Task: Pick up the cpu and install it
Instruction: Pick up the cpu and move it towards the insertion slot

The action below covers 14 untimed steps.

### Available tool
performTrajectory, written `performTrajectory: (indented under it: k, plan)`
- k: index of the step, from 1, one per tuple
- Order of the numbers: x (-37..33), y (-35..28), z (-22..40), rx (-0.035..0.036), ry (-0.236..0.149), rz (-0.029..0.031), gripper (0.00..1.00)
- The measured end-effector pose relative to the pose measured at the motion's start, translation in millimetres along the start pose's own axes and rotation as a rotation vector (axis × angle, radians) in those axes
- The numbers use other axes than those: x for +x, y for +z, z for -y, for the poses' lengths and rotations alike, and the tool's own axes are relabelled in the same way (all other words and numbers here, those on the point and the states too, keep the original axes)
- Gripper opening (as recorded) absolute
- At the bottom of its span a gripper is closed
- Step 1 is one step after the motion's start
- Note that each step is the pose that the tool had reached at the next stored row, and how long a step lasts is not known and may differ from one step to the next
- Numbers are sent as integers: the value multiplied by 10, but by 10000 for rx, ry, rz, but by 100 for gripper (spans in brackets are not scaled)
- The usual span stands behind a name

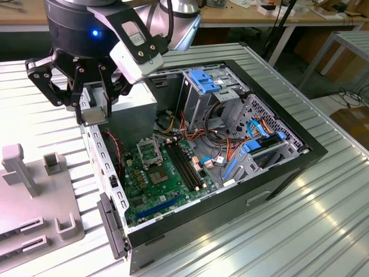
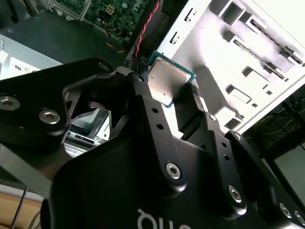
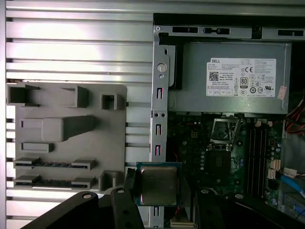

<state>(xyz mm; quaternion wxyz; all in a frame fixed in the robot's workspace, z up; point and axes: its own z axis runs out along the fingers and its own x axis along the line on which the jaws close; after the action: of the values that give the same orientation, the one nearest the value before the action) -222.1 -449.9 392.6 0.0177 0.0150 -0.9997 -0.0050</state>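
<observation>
Above the case (image 1: 312,153) wall on the exterior view's left, the gripper (image 1: 95,112) is seen hanging from the arm, clear of the board (image 1: 167,186). The cpu (image 3: 158,184) is held between the two fingers: the jaws are closed partway, only as far as the chip's width, with one finger (image 3: 129,187) pressed to each of two opposite edges. In the first wrist view the chip's silvery face with its greenish rim is turned toward the camera, and it is seen over the perforated metal edge strip (image 3: 158,124) of the case, between the grey fixture (image 3: 66,134) and the board. In the second wrist view the cpu (image 2: 169,81) is seen tilted, gripped at the fingertips, with the white case wall (image 2: 248,52) beyond it. In the exterior view the cpu (image 1: 94,118) shows as a small pale plate at the fingertips. The socket (image 3: 224,130) is noted on the board below the power supply (image 3: 228,78), well apart from the chip; the memory slots (image 3: 257,149) lie just beside the socket. Case and fixture are both set on a ribbed metal table (image 1: 288,231). No contact between cpu and socket is recorded.
</observation>
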Motion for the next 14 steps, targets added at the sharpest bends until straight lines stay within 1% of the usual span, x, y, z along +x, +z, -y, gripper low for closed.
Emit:
performTrajectory:
  k: [1,3,9,11,14]
  plan:
    - [-12,-1,0,0,0,0,47]
    - [-62,-3,2,1,0,-1,47]
    - [-160,-6,5,3,1,-1,47]
    - [-211,-7,6,7,0,0,47]
    - [-253,-6,8,10,0,0,47]
